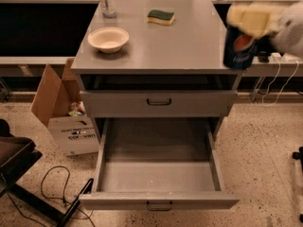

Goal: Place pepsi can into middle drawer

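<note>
The pepsi can (238, 50), dark blue with a red and white logo, hangs in my gripper (250, 26) at the right edge of the view, level with the cabinet's right rim. The gripper's pale yellow fingers (252, 19) are shut on the can's top, and the white arm runs off to the right. The middle drawer (159, 175) is pulled out wide below, its flat grey floor bare, with a small dark bar handle (159, 205) on its front. The can is above and to the right of the drawer.
The grey cabinet top (189, 41) carries a white bowl (108, 39), a green and yellow sponge (161, 16) and a clear bottle (107, 0). A handled drawer front (159, 102) sits above the open drawer. An open cardboard box (66, 112), a dark chair base (16, 169) and floor cables (54, 188) lie to the left.
</note>
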Tool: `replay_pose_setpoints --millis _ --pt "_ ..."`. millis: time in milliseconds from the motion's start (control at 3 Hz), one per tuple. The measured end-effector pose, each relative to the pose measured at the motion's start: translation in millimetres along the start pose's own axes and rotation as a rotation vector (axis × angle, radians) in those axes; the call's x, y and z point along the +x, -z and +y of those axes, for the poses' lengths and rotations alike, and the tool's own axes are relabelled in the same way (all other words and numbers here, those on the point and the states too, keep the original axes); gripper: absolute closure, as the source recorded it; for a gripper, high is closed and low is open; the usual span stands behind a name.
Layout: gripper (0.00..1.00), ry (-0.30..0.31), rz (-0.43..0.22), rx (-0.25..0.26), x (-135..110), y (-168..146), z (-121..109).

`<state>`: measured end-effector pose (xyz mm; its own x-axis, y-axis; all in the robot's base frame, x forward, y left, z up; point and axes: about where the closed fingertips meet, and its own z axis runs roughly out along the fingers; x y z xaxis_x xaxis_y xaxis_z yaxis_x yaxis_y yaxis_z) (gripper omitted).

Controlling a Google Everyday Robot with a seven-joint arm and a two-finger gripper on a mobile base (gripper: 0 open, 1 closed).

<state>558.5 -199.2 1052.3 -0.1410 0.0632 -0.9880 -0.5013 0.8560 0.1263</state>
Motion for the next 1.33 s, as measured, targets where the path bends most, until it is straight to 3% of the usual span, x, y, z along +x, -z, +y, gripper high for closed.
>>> replay_pose_setpoints --millis 333,667,1000,1333 --pt "1.00 -0.051 0.035 0.023 117.6 -15.4 -17.1" --pt "1.00 -0.063 0.047 -0.020 182.0 -44.7 8.1" --pt "1.00 -0.064 0.054 -0.031 188.7 -49.1 13.3" --pt "1.00 -0.097 0.094 -0.122 267.6 -54.8 56.2"
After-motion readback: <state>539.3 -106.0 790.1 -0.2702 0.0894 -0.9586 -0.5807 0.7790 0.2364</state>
